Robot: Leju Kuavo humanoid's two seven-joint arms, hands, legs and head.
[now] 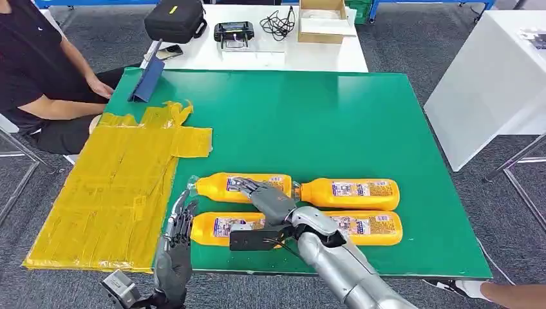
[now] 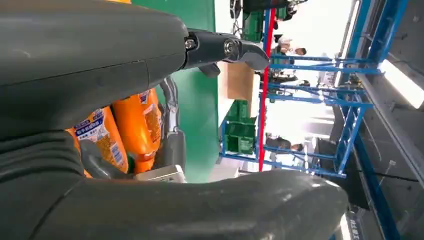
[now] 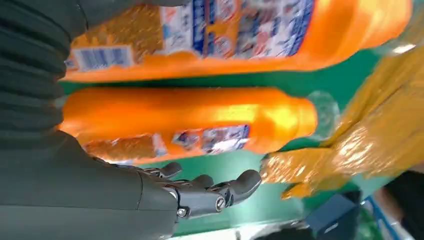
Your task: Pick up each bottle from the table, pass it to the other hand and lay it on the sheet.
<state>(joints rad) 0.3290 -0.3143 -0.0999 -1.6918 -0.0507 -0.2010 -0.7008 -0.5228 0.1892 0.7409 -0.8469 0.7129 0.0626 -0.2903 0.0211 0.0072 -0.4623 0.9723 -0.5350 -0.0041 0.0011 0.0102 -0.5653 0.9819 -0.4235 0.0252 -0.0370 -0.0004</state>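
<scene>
Four orange bottles lie in two rows on the green table point(image 1: 309, 116): far-left point(image 1: 219, 186), far-right point(image 1: 351, 193), near-left point(image 1: 216, 228), near-right point(image 1: 373, 226). My right hand point(image 1: 267, 198) hovers over the far-left bottle, fingers stretched out along it and gripping nothing. In the right wrist view its fingers point(image 3: 210, 192) lie spread beside that bottle point(image 3: 190, 117), with another bottle point(image 3: 225, 35) behind it. My left hand point(image 1: 175, 241) stands at the table's near edge, fingers upright and apart, empty, just left of the near-left bottle point(image 2: 137, 127). The yellow sheet point(image 1: 116, 187) covers the table's left side.
A person point(image 1: 38, 71) sits at the far left beside a blue folder point(image 1: 149, 77). The white table point(image 1: 270, 51) behind holds a black bag point(image 1: 175, 19), a controller point(image 1: 234, 32) and a box point(image 1: 325, 19). Another white table point(image 1: 489, 77) stands on the right.
</scene>
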